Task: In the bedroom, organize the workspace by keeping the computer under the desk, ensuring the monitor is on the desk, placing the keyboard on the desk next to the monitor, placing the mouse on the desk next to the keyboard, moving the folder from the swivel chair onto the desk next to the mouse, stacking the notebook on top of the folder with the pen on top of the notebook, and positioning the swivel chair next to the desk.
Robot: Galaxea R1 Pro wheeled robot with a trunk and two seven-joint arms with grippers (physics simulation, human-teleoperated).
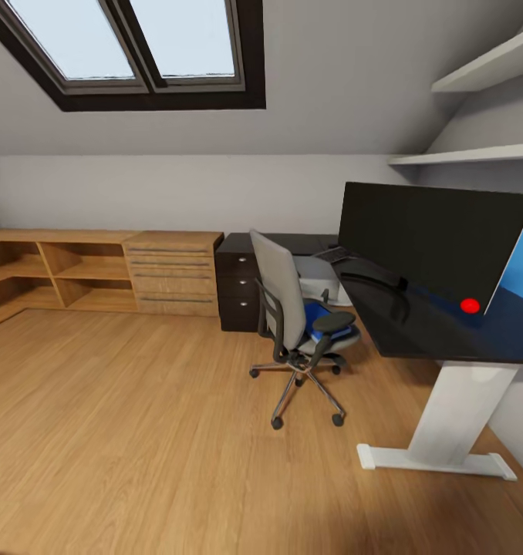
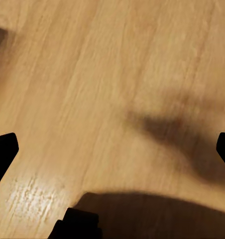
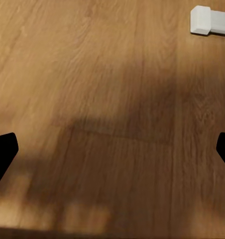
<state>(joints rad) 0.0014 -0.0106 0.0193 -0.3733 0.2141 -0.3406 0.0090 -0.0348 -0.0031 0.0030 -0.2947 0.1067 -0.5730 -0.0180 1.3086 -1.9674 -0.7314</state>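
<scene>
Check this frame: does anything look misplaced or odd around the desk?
Yes. The blue folder lies on the swivel chair seat rather than the desk. A bright red dot sits on the desktop by the monitor; what it is, I cannot tell.

1. No readable text, label, brand or number anywhere.
2. Monitor (image 1: 435, 239) screen dark, blank.
3. Only mark: plain red dot (image 1: 470, 305) at the monitor's lower edge, over the surface (image 1: 447, 335); no lettering.

folder (image 1: 317, 314) on swivel chair (image 1: 288, 304) | chair left of desk (image 1: 416, 327) | monitor (image 1: 435, 239) on desk
</scene>
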